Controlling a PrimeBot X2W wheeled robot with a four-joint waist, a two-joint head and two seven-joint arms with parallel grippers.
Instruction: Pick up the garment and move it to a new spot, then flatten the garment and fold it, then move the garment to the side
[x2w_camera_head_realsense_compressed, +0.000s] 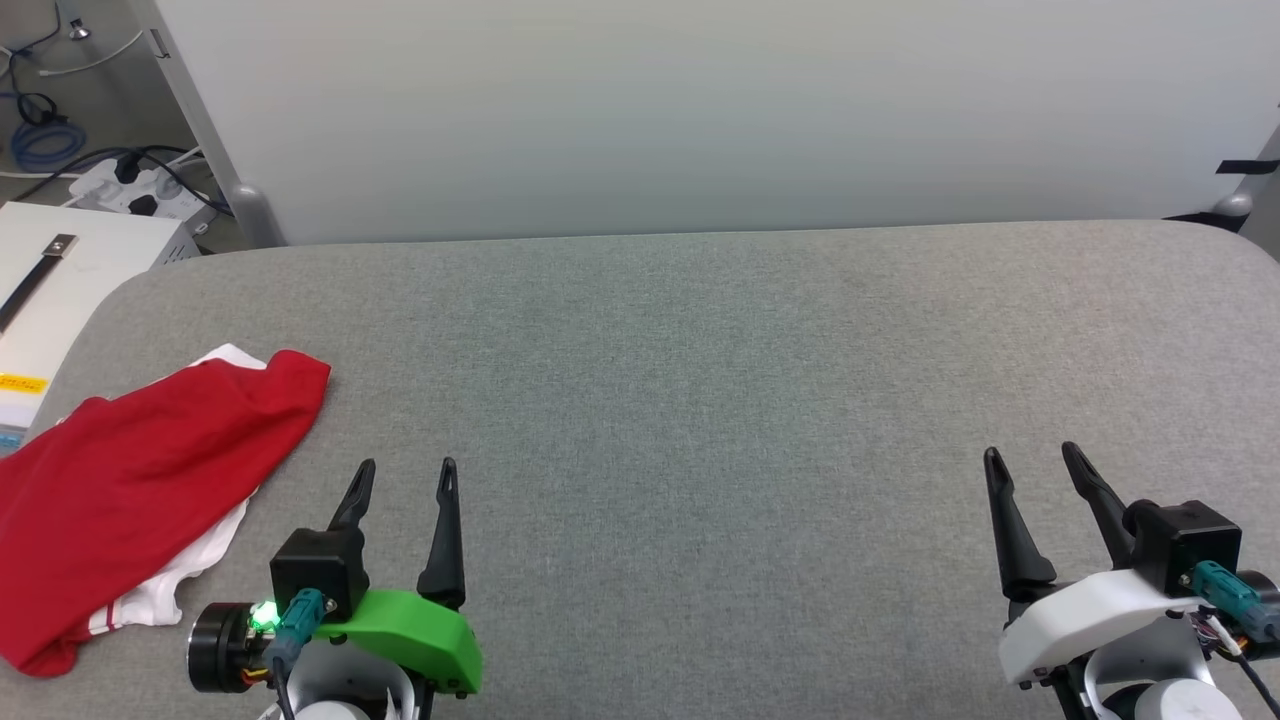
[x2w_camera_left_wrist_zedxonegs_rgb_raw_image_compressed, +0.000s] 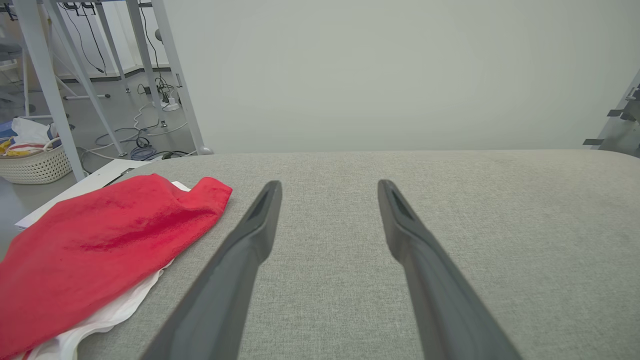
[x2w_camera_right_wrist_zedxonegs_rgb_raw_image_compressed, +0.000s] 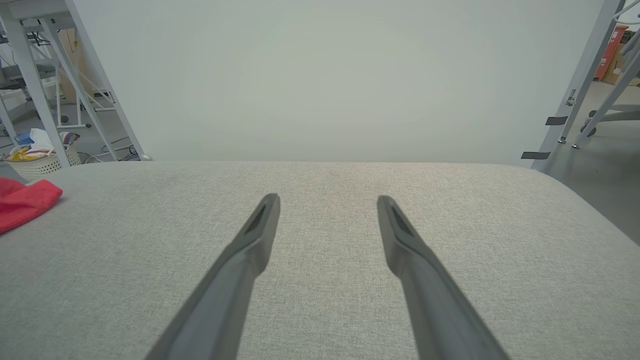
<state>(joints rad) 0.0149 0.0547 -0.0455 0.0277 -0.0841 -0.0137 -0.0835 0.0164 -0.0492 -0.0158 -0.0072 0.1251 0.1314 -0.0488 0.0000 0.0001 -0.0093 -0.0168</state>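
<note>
Soft, rumpled red garment (x2w_camera_head_realsense_compressed: 140, 490) on coarse-woven grey table (x2w_camera_head_realsense_compressed: 700, 400).

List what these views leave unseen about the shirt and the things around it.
1. Shirt: the head view's left edge cuts off its left end, and the left wrist view's lower left corner cuts it too.
2. Its collar and sleeves: the red top layer covers them, with white peeking out at the edges.
3. Yellow label on the white box, head view: too small to read.
4. Basket contents, left wrist view: small, partly behind a frame leg.
</note>
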